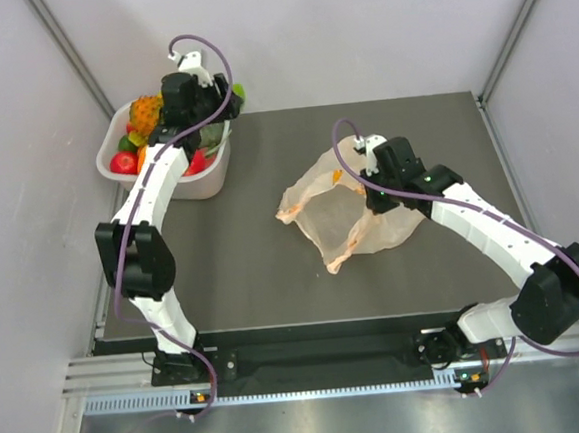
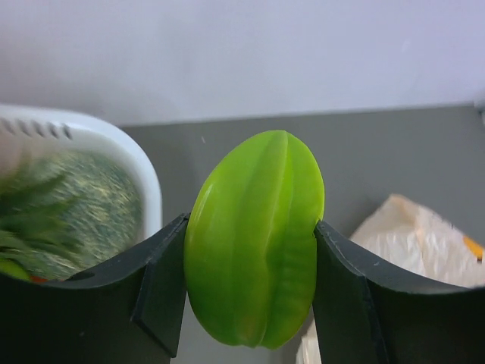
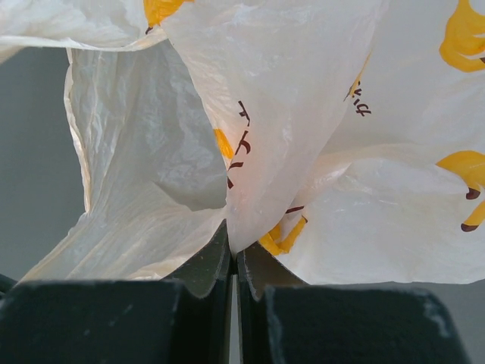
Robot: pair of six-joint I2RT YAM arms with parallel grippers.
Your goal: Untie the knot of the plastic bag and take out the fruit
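Note:
The peach-orange plastic bag [image 1: 344,212] is propped up on the dark mat with its mouth gaping toward the left. No knot shows in any view. My right gripper [image 1: 376,202] is shut on a fold of the bag's film [image 3: 303,114], and its fingertips [image 3: 216,254] pinch the fold tight. My left gripper [image 1: 232,96] is by the far right corner of the white tub [image 1: 216,177] and is shut on a glossy green ridged fruit [image 2: 254,239], which stands upright between the two pads. More fruit lies in the tub, including a spiky orange one [image 1: 146,112] and a red piece [image 1: 123,162].
The tub's rim [image 2: 144,174] is just left of the held fruit, with a grey-green speckled round thing [image 2: 91,197] inside. The bag [image 2: 417,243] shows beyond the left gripper at lower right. Walls close in at the back and on both sides of the mat.

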